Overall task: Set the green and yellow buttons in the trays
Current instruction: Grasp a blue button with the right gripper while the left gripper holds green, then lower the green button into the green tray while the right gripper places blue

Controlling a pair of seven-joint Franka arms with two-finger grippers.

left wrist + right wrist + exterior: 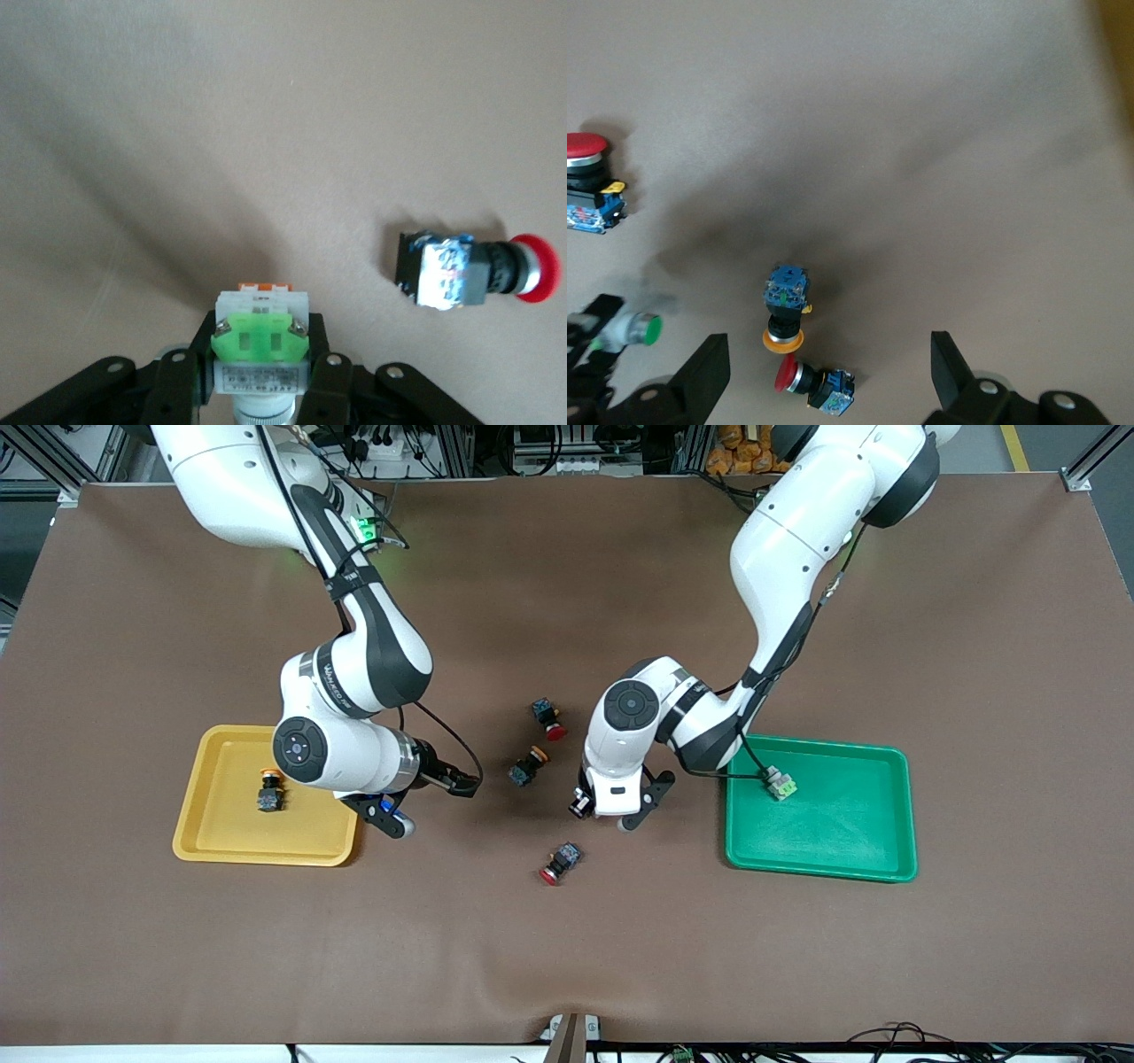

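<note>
My left gripper (pixel 613 811) is shut on a grey-white button with a green end (pixel 260 340). It holds it over the table between the loose buttons and the green tray (pixel 873 852). The button also shows in the right wrist view (pixel 636 329). A second green button (pixel 780 784) lies in the green tray. My right gripper (pixel 466 784) is open and empty (pixel 827 376) over the table beside the yellow tray (pixel 217 824). One yellow-capped button (pixel 270 789) lies in that tray. Another yellow-capped button (pixel 529 765) (pixel 786 308) lies on the table between the grippers.
Two red-capped switches lie on the table: one (pixel 549 719) (pixel 815 383) farther from the front camera than the loose yellow button, one (pixel 561 864) (pixel 474 270) nearer to it. The brown mat (pixel 567 957) covers the table.
</note>
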